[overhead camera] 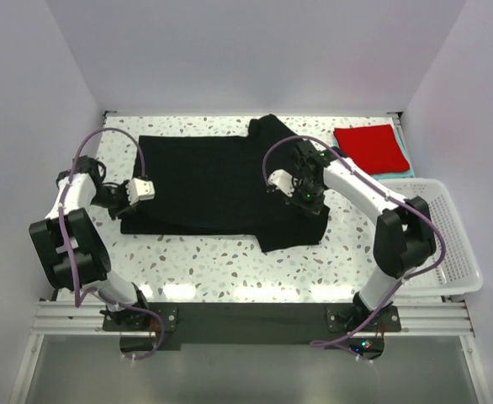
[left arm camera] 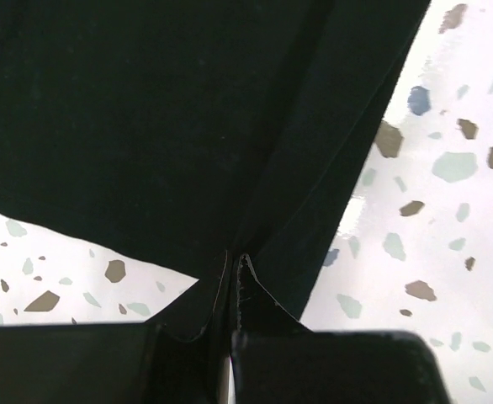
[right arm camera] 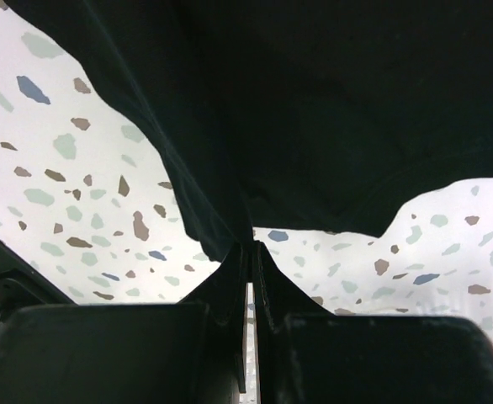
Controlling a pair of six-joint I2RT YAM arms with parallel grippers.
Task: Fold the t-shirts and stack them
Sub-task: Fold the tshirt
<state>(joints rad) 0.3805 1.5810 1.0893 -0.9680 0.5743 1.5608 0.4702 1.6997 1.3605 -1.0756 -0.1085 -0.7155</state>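
A black t-shirt (overhead camera: pixel 204 181) lies spread across the middle of the table, its right part doubled into a raised flap. My left gripper (overhead camera: pixel 150 192) is at the shirt's left edge, shut on a pinch of the black t-shirt (left arm camera: pixel 145 126), with its fingertips (left arm camera: pixel 245 278) meeting on the cloth. My right gripper (overhead camera: pixel 290 187) is over the right flap, shut on the black t-shirt (right arm camera: pixel 331 101), which hangs lifted above the table. A folded red t-shirt (overhead camera: pixel 371 145) rests on a teal t-shirt (overhead camera: pixel 405 165) at the back right.
A white mesh basket (overhead camera: pixel 455 244) stands at the right edge of the speckled table (overhead camera: pixel 204 265). White walls close in the left, back and right sides. The arm bases sit on a dark rail at the near edge.
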